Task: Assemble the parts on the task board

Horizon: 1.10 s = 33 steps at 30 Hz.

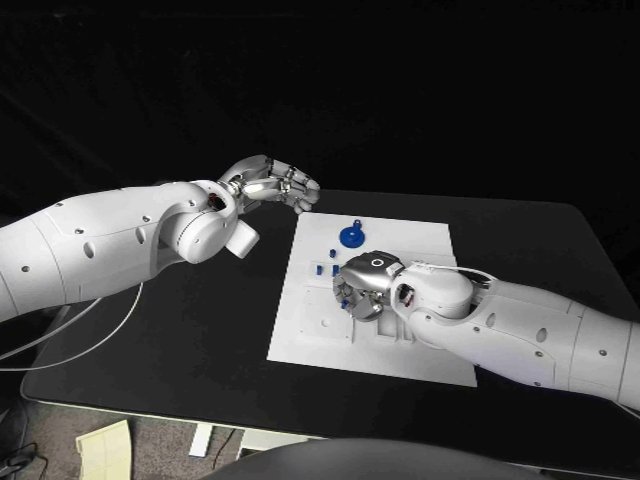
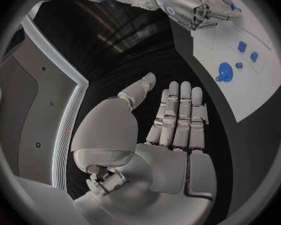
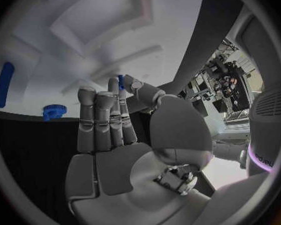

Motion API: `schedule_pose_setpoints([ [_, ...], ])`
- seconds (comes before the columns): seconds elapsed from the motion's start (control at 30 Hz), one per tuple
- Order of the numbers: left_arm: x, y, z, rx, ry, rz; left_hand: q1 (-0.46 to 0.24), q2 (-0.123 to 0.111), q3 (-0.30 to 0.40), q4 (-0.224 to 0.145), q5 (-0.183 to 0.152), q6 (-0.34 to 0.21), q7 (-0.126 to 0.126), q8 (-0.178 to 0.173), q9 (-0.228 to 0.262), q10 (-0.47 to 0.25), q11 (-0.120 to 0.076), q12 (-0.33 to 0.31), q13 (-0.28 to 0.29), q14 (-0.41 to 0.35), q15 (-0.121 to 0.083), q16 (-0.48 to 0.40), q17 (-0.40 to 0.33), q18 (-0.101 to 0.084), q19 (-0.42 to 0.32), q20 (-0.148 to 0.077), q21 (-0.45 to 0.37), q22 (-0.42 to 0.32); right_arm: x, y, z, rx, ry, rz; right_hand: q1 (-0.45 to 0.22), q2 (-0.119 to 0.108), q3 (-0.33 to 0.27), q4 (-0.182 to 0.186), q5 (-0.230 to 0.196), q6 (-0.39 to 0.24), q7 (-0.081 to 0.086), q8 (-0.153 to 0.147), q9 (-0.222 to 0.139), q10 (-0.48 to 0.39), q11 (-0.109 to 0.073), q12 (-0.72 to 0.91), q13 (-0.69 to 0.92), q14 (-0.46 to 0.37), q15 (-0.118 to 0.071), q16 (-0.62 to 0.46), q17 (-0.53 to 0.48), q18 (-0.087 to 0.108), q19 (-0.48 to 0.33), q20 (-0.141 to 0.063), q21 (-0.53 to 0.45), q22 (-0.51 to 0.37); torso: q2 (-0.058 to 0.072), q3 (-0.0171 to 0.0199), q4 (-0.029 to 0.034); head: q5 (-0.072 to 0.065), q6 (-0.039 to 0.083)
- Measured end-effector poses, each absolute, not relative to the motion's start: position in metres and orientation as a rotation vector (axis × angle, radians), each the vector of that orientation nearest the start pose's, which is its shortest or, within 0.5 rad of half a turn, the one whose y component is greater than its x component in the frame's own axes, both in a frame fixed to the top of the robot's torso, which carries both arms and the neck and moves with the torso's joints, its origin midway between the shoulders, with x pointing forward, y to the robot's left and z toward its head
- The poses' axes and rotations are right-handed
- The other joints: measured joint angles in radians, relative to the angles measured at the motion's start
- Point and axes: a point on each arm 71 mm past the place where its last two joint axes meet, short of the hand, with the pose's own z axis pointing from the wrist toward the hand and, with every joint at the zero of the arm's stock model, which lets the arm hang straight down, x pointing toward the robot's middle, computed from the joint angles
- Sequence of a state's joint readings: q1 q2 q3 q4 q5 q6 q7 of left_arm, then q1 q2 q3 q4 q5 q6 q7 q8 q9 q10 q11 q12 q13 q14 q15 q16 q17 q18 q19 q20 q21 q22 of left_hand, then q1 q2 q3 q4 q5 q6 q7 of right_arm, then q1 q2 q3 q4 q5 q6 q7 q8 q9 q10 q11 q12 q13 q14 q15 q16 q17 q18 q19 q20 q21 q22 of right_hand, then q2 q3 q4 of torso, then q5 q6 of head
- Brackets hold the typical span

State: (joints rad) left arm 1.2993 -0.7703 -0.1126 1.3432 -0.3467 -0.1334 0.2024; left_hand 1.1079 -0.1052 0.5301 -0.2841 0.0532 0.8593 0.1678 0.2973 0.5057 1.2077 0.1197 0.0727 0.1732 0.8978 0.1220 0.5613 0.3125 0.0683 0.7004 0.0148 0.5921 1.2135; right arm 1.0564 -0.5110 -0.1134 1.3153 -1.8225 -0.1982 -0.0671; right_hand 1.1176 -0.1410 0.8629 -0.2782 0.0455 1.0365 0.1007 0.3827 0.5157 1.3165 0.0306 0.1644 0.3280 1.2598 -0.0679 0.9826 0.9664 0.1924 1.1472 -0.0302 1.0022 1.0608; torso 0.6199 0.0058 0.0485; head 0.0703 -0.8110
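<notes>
**Right hand working low on the task board, left hand hanging free**

The task board (image 1: 407, 240), a white plate, is lying in the middle of the black table (image 1: 205, 330), and it is carrying the small blue parts. A round blue part with a short stem (image 1: 352, 236) is sitting on the board's far half, and three small blue blocks (image 1: 326, 268) are resting just beside it, nearer the robot. In the left wrist view the same round part (image 2: 224, 71) and blocks (image 2: 242, 46) are lying on the white surface, apart from one another. The board itself is showing raised white outlines and recesses; what fits in each cannot be told.

The right hand (image 1: 366, 285) is hovering low over the board's middle, its fingers bending down toward the plate. A bit of blue (image 1: 346, 298) is showing at its fingertips, and in the right wrist view a blue piece (image 3: 120, 81) is peeking between the thumb and the straight fingers; whether the hand is pinching it or only touching it cannot be told. In that view a ridged blue knob (image 3: 54, 110) and a long blue piece (image 3: 3, 84) are also resting on the board.

The left hand (image 1: 274, 185) is hanging off the board's far left corner, released, its fingers (image 2: 178, 115) loosely curled and side by side with nothing in them.
</notes>
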Motion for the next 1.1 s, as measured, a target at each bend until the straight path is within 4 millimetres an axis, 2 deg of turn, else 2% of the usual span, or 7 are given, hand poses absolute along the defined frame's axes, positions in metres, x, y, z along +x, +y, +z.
schedule_pose_setpoints([
  [0.27, 0.5240, 0.2126, -0.1738, -0.730, 1.733, -1.344, 0.000, 0.000, 0.000, 0.000, 0.000, 0.000, 0.000, 0.000, -0.001, 0.000, 0.000, 0.000, -0.001, 0.000, 0.000, -0.004, 0.001, -0.004, 0.000, 0.000, 0.000, 0.000, 0.4562, -0.0738, -0.2895, -0.682, 1.767, 0.615, 0.000, 0.000, -0.001, -0.001, 0.000, 0.000, 0.000, 0.000, 0.000, 0.000, 0.000, 0.000, 0.000, 0.000, 0.000, 0.000, 0.000, 0.000, 0.000, 0.000, 0.000, 0.001, 0.000, -0.0012, 0.0004, 0.000, 0.000],
  [0.63, 0.5235, 0.2126, -0.1738, -0.731, 1.735, -1.344, 0.000, 0.000, 0.000, 0.000, 0.000, 0.000, 0.000, 0.000, -0.001, 0.000, 0.000, 0.000, -0.001, 0.000, 0.000, -0.004, 0.002, -0.007, 0.000, 0.000, 0.000, 0.000, 0.4563, -0.0703, -0.2893, -0.710, 1.779, 0.581, 0.000, 0.000, -0.001, -0.001, 0.000, -0.001, 0.001, -0.003, 0.005, 0.000, 0.000, 0.000, 0.000, 0.000, 0.000, 0.000, 0.002, 0.000, 0.002, -0.002, 0.000, 0.001, 0.000, -0.0021, 0.0007, -0.002, -0.005],
  [0.93, 0.5235, 0.2129, -0.1740, -0.733, 1.736, -1.342, 0.000, 0.000, -0.003, 0.003, 0.000, -0.003, 0.003, 0.000, -0.001, 0.000, 0.000, 0.000, -0.001, 0.000, 0.000, -0.004, 0.003, -0.009, 0.000, 0.000, 0.000, 0.000, 0.4543, -0.0703, -0.2924, -0.718, 1.794, 0.575, 0.000, 0.000, -0.001, -0.001, 0.000, -0.001, 0.001, -0.002, 0.004, 0.000, 0.000, 0.001, 0.000, 0.000, 0.000, 0.000, 0.002, 0.000, 0.002, -0.002, -0.001, 0.002, 0.000, -0.0012, 0.0005, 0.000, -0.007],
  [1.0, 0.5235, 0.2130, -0.1740, -0.733, 1.737, -1.341, 0.000, 0.000, -0.003, 0.003, 0.000, -0.003, 0.004, 0.000, -0.001, -0.002, 0.002, 0.000, -0.001, 0.000, 0.000, -0.004, 0.003, -0.009, 0.000, 0.000, 0.000, 0.000, 0.4546, -0.0705, -0.2923, -0.715, 1.796, 0.576, 0.000, 0.000, -0.001, -0.001, 0.009, -0.004, 0.003, -0.002, 0.003, -0.007, 0.007, -0.008, 0.000, 0.000, 0.000, -0.006, 0.002, 0.000, 0.002, -0.002, -0.002, 0.002, 0.000, -0.0012, 0.0005, 0.000, -0.007],
  [1.1, 0.5236, 0.2133, -0.1741, -0.734, 1.737, -1.341, 0.000, 0.000, -0.003, 0.003, 0.000, -0.003, 0.003, 0.000, -0.001, -0.004, 0.004, 0.000, -0.001, 0.000, 0.000, -0.004, 0.003, -0.010, 0.000, 0.000, 0.000, 0.000, 0.4552, -0.0712, -0.2924, -0.707, 1.798, 0.579, -0.025, -0.014, -0.015, -0.005, 0.049, -0.022, 0.015, -0.009, 0.000, -0.023, 0.020, -0.021, -0.002, -0.004, 0.005, -0.021, -0.002, 0.000, -0.008, -0.004, -0.003, 0.003, 0.000, -0.0006, 0.0000, 0.002, -0.007],
])
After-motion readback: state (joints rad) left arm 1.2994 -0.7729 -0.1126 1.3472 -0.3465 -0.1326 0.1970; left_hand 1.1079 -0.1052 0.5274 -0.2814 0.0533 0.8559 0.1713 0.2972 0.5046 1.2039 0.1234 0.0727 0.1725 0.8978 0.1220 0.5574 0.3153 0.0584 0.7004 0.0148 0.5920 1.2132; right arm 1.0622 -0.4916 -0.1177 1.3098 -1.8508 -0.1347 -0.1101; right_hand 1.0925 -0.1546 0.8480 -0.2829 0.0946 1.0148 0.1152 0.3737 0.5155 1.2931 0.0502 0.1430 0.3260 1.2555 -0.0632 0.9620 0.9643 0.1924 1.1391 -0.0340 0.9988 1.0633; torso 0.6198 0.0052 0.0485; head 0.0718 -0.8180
